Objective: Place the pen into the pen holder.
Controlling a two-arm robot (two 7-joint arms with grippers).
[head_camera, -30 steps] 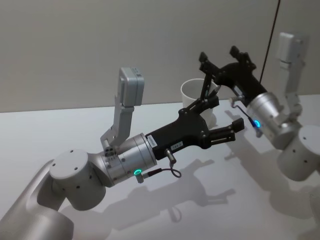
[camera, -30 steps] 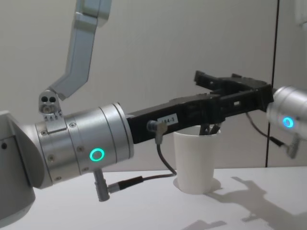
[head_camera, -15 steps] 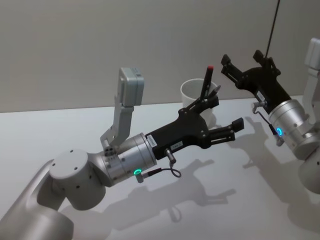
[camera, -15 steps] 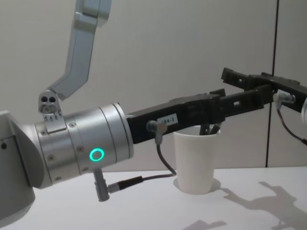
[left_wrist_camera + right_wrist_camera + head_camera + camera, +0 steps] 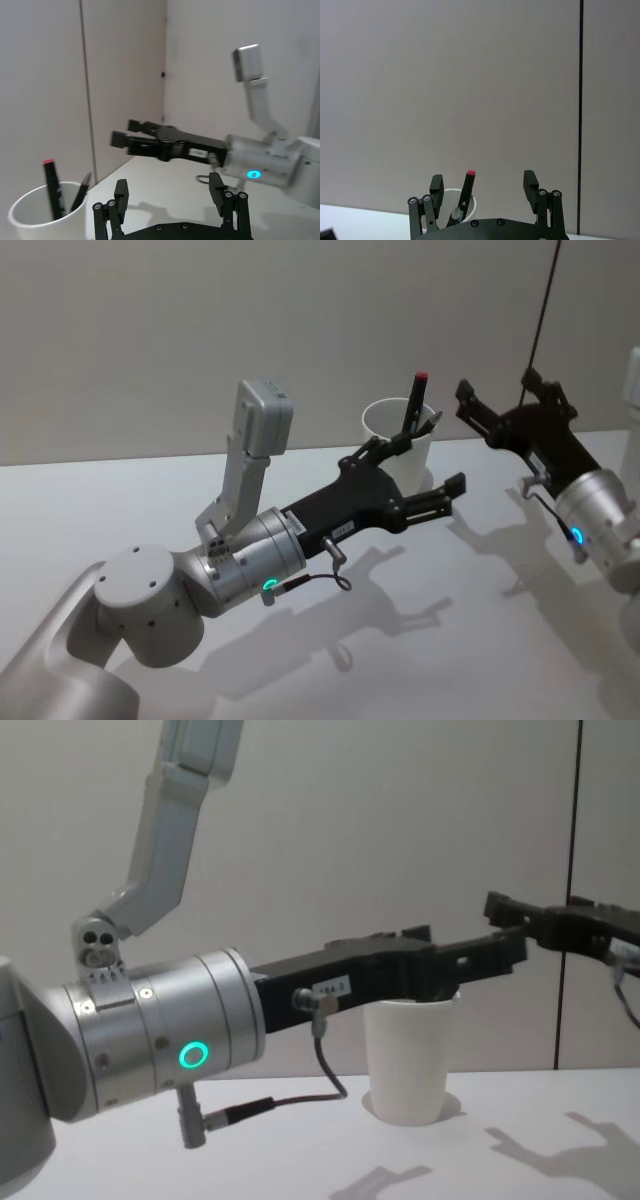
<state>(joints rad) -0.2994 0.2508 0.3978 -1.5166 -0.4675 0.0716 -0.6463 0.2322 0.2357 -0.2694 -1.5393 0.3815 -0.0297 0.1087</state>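
Jaws wide on both, left gripper (image 5: 420,465), right gripper (image 5: 505,405), one pen holder (image 5: 398,445) (two pens (image 5: 414,400) inside)

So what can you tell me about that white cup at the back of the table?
The cup is plain white, looks like paper, tapered, with a rolled rim. It stands upright on the white table near the wall. Inside lean a black pen with a red tip, sticking above the rim, and a second dark pen. The left claw, open, hangs just in front of it; whether it touches is unclear. The right claw, open, is off to the side.
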